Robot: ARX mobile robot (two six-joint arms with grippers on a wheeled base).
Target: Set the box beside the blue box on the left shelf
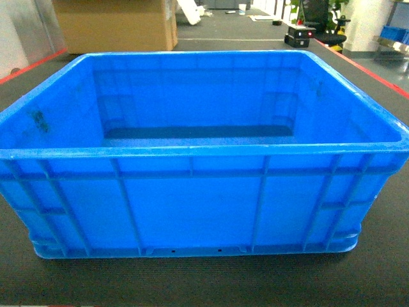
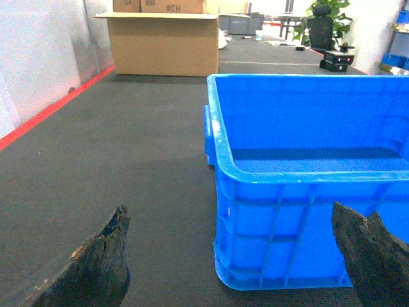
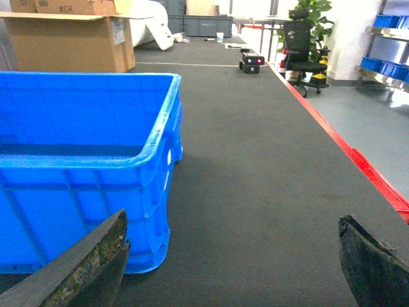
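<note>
The box is a large bright-blue crate with a ribbed wall. It stands empty on the dark floor mat and fills the head view. Neither gripper shows in the head view. In the left wrist view my left gripper is open wide and low. The box's near left corner shows between its fingers, and nothing is held. My right gripper is also open, with bare mat between its fingers. The box is just to its left. I cannot pick out the left shelf or its blue box.
A big cardboard carton stands behind the crate on the left. Red floor lines border the mat on both sides. Far back are a small black device, an office chair and a rack with blue bins on the right.
</note>
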